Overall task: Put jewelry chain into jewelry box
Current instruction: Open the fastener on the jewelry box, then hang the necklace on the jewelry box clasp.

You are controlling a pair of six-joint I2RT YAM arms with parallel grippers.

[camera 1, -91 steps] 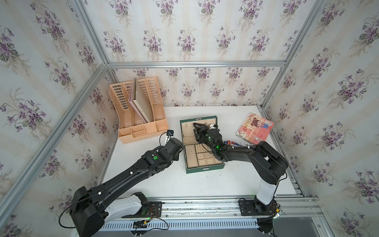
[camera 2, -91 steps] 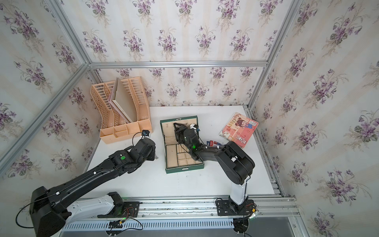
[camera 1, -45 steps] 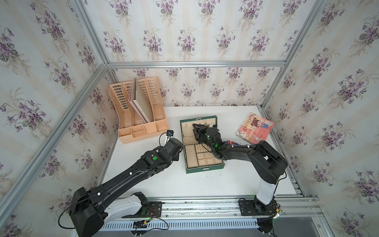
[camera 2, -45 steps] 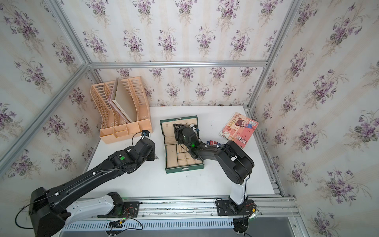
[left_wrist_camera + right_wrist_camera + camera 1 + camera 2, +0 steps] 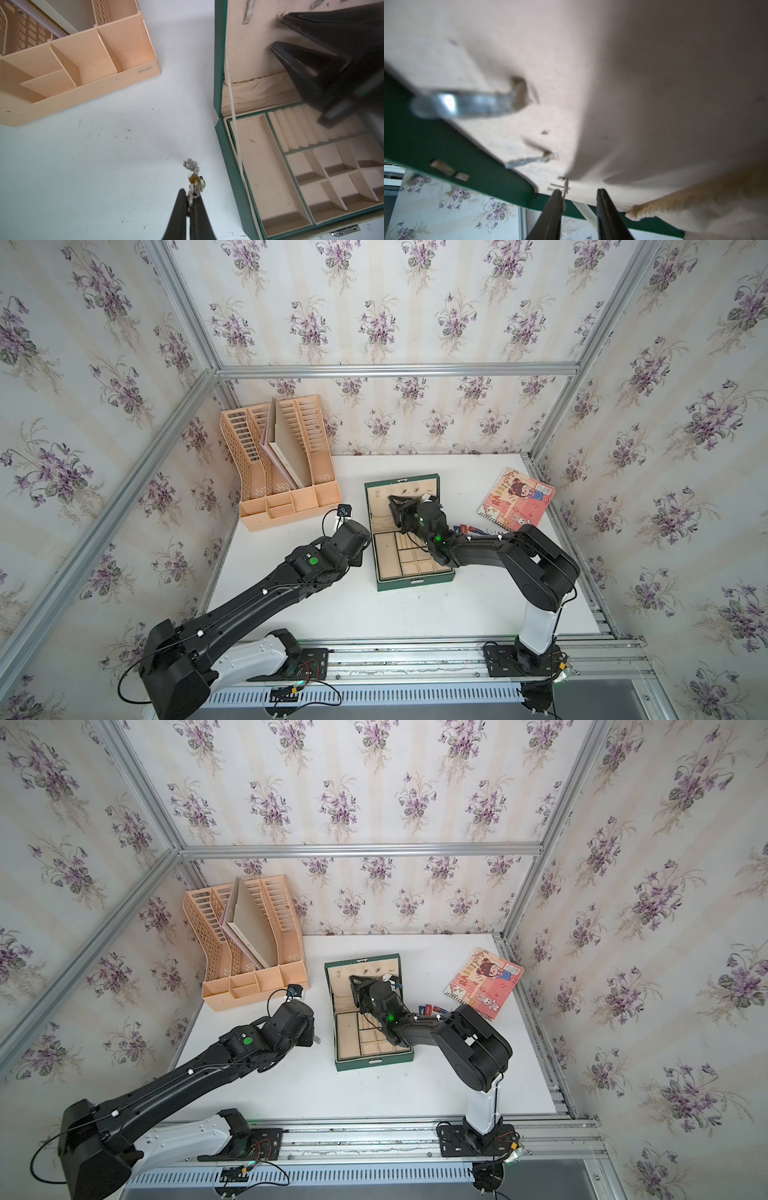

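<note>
The dark green jewelry box (image 5: 415, 583) (image 5: 374, 1063) lies open mid-table, its beige lid tilted back. My left gripper (image 5: 191, 192) is shut on the jewelry chain (image 5: 194, 172). The silvery links and small beads hang just above the white table, left of the box wall (image 5: 232, 166). In a top view the chain (image 5: 318, 1039) peeks out beside the left wrist. My right gripper (image 5: 392, 504) (image 5: 353, 986) (image 5: 276, 33) reaches into the raised lid. Its jaws stand apart in the right wrist view (image 5: 579, 192), close to the lining, with nothing between them.
A peach file organizer (image 5: 286, 472) (image 5: 83, 68) with a book stands at the back left. A pink notebook (image 5: 517, 499) lies at the back right, with pens (image 5: 469, 529) beside the right arm. Wallpapered walls enclose the table on three sides.
The right gripper's jaws have narrowed and it has shifted slightly toward the lid's left side. The left arm with the chain has barely moved.
</note>
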